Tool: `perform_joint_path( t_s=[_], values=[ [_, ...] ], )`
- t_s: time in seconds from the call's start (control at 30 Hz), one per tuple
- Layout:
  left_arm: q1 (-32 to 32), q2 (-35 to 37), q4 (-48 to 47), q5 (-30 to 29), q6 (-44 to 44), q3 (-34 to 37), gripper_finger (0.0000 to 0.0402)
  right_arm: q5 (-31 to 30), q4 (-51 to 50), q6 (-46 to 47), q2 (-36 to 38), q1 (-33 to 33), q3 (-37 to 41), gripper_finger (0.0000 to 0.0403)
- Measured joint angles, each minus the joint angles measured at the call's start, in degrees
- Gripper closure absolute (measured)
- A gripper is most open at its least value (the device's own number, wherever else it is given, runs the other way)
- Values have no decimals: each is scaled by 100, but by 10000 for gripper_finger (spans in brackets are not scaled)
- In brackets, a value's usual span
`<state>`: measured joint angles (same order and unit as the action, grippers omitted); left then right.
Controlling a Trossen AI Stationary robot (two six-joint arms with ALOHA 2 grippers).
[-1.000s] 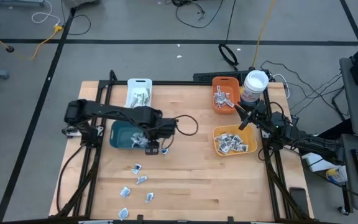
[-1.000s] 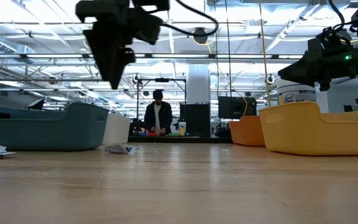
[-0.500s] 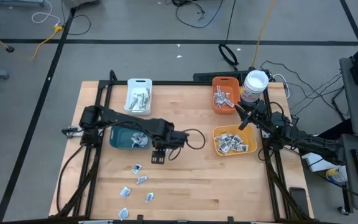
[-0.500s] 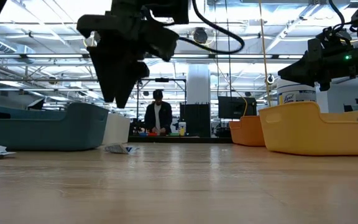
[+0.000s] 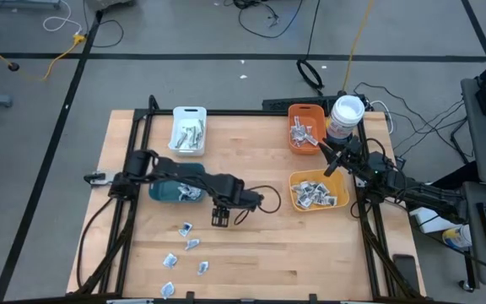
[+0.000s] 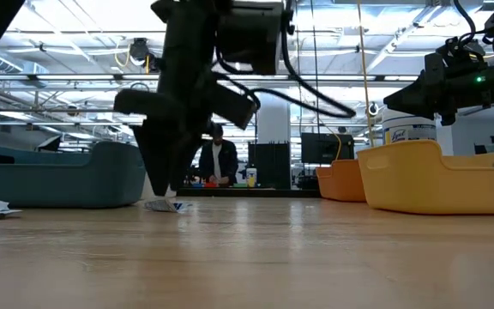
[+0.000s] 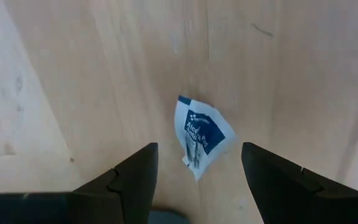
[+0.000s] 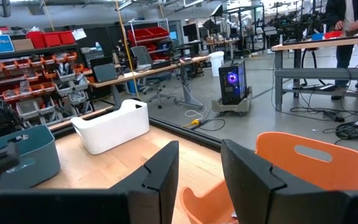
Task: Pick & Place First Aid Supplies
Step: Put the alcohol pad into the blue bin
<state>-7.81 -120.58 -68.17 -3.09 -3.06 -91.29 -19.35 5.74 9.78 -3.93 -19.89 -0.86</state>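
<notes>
Left gripper [image 5: 219, 219]: it hangs over the bare wood near the middle of the table, at about 4 o'clock from the teal bin [image 5: 164, 190]. Its two dark fingers [image 7: 129, 180] are spread wide with nothing between them.
Packet under it: one small white packet [image 7: 201, 134] with blue print lies flat on the wood, right in the gap between the fingers. Nothing touches it.
Loose packets: a few more packets [image 5: 186, 229] lie on the table at about 7 o'clock from the left gripper, spread toward the near edge.
Sorted packets: some lie in the white bin [image 5: 189, 113], some in the orange bin [image 5: 305, 111] and some in the yellow bin [image 5: 337, 185]. The teal bin holds a few too.
Right gripper [image 5: 325, 169]: it waits up in the air between the orange bin and the yellow bin, at about 2 o'clock from the table's middle. Its fingers [image 8: 153, 180] stand a little apart and hold nothing.
Tub: a round tub with a white lid [image 5: 347, 109] stands just beside the orange bin.
Far off: a person [image 6: 219, 160] stands at a bench in the room behind the table.
</notes>
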Motion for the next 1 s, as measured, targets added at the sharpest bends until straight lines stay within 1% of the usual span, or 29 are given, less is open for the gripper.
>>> perform_joint_path(
  t_s=[0.2,0.33,0.47,0.63,0.67,0.83,1.0],
  values=[
    [0,-220,62,1,174,4,186,-1,0,0,-1,-1,1,287],
    [-15,-203,145,29,310,50,218,-3,0,0,-1,1,-1,286],
    [-20,-210,131,220,531,102,277,-1,0,0,-1,-1,-1,286],
    [-20,-207,151,347,758,153,376,-1,0,0,1,1,-1,286],
    [-20,-207,169,347,807,153,388,-1,0,0,1,1,-1,286],
    [3,-146,161,325,816,156,396,-1,0,0,-1,1,1,286],
    [94,297,41,306,1015,107,398,-1,0,0,-1,1,-1,286]
  ],
)
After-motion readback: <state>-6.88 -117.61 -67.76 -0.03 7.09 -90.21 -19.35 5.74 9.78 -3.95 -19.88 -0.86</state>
